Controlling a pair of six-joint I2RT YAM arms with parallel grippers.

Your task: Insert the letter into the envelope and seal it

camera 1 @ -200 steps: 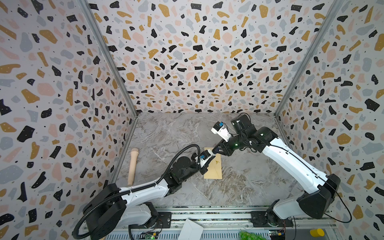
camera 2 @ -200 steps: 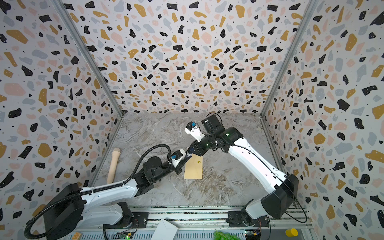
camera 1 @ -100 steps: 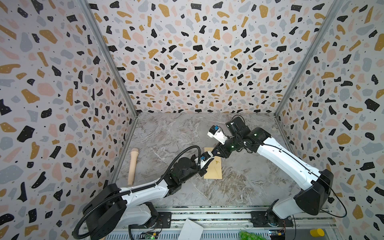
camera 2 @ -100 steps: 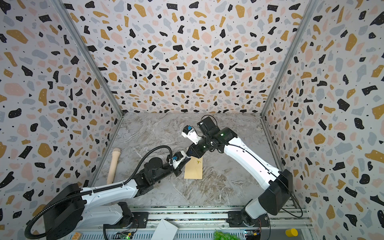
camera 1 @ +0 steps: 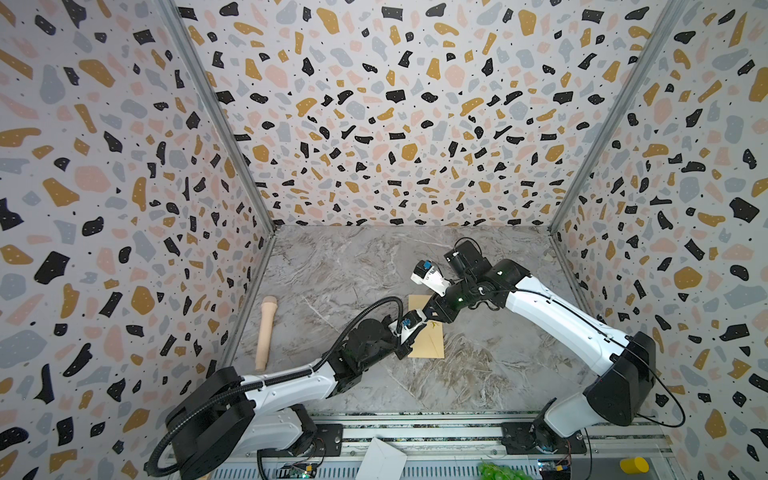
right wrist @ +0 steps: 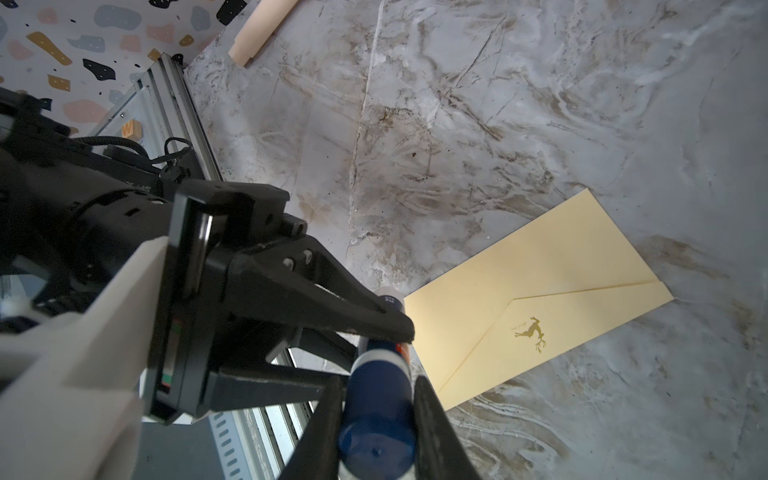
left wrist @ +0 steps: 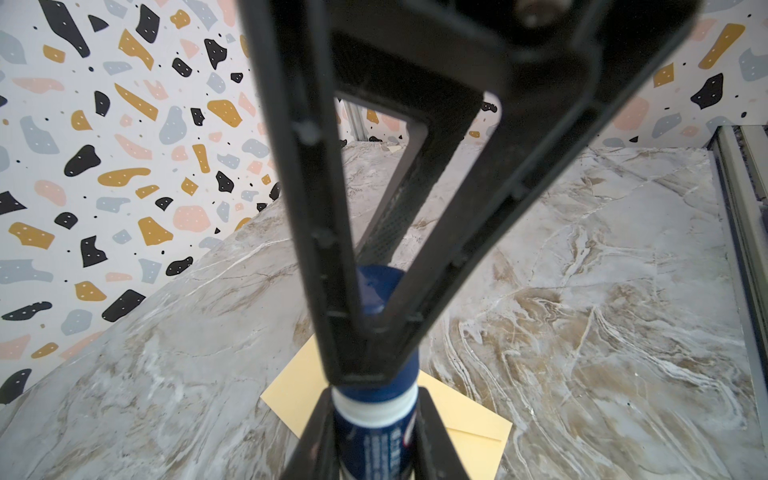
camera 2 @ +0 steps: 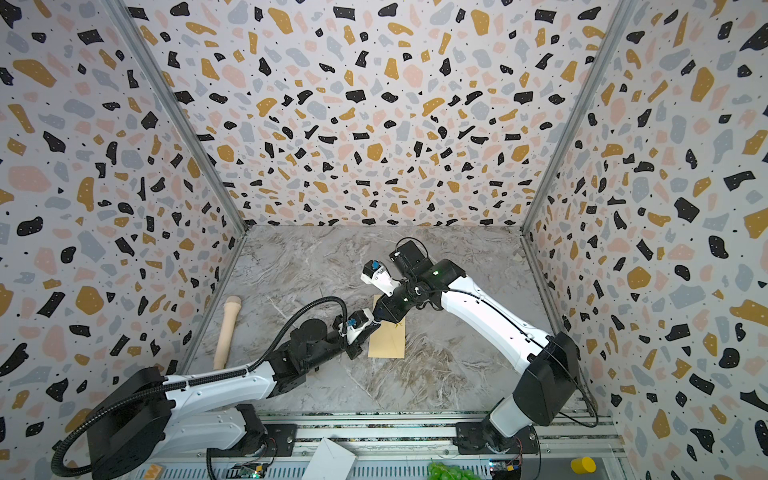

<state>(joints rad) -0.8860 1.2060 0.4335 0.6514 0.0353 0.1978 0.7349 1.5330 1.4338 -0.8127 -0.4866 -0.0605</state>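
Noted left gripper [left wrist: 374, 440] near centre, closed narrowly on the body of a blue glue stick [right wrist: 379, 361], raised off the worktop [camera 1: 478, 374]. Found envelope [camera 1: 428, 345] flat beneath and just right, flap folded down, gold mark at its tip. Saw right gripper [right wrist: 376, 432] beyond, clamped narrowly on the stick's cap end. Logged beige roll [camera 1: 266, 332] well left, beside the wall.

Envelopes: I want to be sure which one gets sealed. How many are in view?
1: the tan envelope lies flat on the marble table, flap folded down. The white folded paper by the front rail might be another; I cannot tell.
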